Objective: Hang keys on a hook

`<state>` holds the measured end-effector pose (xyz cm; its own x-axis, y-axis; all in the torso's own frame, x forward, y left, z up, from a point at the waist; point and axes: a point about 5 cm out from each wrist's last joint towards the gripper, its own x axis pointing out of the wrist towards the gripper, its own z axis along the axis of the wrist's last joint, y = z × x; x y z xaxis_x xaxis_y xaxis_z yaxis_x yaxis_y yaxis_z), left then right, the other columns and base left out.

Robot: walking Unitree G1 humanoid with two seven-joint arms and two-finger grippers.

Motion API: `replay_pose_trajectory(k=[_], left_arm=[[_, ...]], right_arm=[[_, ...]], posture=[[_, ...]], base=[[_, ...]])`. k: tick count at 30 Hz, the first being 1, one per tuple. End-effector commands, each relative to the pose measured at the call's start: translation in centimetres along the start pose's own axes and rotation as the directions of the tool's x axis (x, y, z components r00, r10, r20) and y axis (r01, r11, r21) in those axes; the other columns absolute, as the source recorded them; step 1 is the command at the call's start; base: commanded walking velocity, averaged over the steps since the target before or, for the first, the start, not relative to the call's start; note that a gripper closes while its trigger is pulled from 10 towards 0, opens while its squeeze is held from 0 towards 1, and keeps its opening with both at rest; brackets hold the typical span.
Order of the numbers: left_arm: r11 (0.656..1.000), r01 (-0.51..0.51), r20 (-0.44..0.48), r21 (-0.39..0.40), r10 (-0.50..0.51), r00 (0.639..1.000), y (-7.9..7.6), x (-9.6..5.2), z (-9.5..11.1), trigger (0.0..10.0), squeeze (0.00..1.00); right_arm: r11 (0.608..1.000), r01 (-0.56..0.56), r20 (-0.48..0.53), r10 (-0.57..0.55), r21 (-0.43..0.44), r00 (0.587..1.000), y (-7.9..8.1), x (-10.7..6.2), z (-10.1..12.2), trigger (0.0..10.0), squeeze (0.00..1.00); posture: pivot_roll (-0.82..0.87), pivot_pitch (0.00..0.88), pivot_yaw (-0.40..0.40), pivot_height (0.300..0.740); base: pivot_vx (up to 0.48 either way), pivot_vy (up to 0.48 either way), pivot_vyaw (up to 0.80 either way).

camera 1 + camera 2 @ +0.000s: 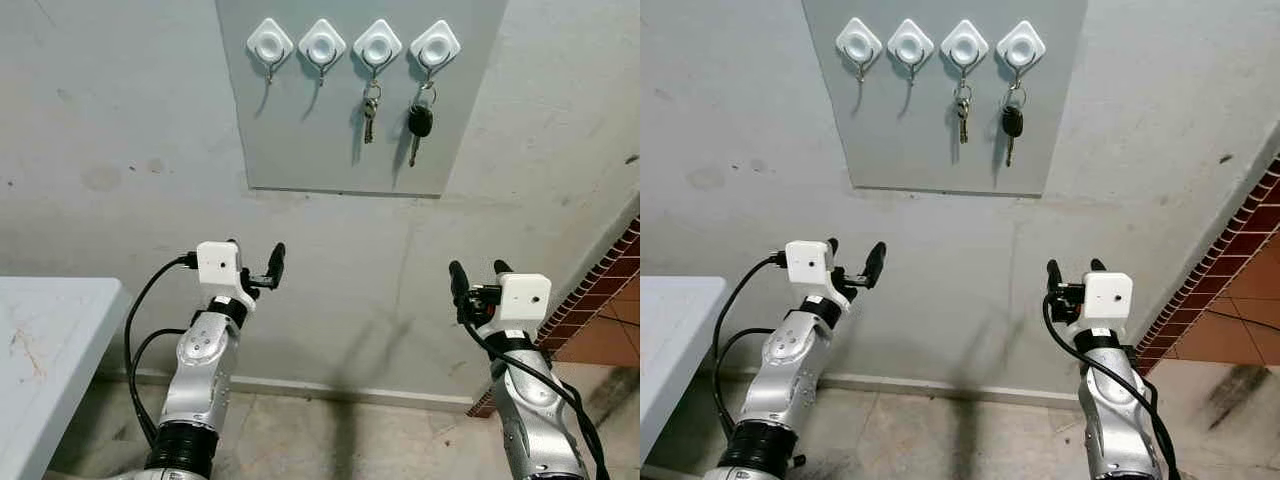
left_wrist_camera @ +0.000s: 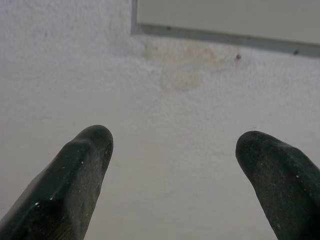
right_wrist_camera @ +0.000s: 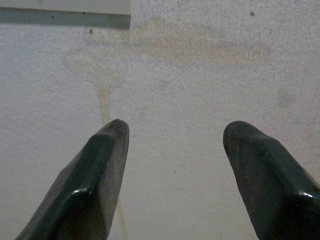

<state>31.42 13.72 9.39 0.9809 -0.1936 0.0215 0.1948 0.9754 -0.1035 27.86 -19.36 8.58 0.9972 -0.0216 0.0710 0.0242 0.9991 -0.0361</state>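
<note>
A grey board (image 1: 340,140) on the wall carries four hooks; two keys (image 1: 369,112) (image 1: 419,125) hang rightward. Left tool (image 1: 255,262) and right tool (image 1: 478,274) spread, empty, below.

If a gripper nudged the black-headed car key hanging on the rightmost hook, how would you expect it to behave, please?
The black-headed car key hangs freely from a ring on the rightmost hook, so it would probably swing rather than resist. It looks small, likely light. The metal blade looks stiff and perhaps slippery for the fingers.
</note>
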Motion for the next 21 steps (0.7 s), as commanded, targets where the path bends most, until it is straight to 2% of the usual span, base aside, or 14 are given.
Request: replay_pose_trajectory(k=[1,3,8,21], left_arm=[[1.0,-0.001,0.022,-0.008,0.001,1.0,0.0,0.1,0.4,10.0,0.0],[0.999,0.006,0.043,-0.052,-0.003,0.999,-0.1,0.1,0.9,10.0,0.0],[0.999,0.007,0.063,-0.049,-0.004,0.998,-0.2,0.0,1.3,10.0,0.0],[0.999,0.001,0.074,-0.05,0.003,0.997,-0.1,-0.1,1.5,10.0,0.0]], right_arm=[[1.0,0.008,0.018,-0.008,-0.013,1.0,-0.1,0.2,0.4,10.0,0.0],[1.0,0.008,0.034,-0.007,-0.022,0.999,0.0,0.2,0.7,10.0,0.0],[1.0,0.003,0.044,-0.002,-0.024,0.999,0.1,0.1,0.9,10.0,0.0],[0.999,-0.018,0.049,0.02,-0.042,0.999,0.4,0.2,1.2,10.0,0.0]], posture=[[-0.07,0.0,0.033,0.74],[-0.07,0.0,0.033,0.74],[-0.07,0.0,0.032,0.74],[-0.06,0.0,0.025,0.74]], base=[[0.0,0.0,0.0],[0.0,0.0,0.0],[0.0,0.0,0.2],[0.0,0.0,0.8]])
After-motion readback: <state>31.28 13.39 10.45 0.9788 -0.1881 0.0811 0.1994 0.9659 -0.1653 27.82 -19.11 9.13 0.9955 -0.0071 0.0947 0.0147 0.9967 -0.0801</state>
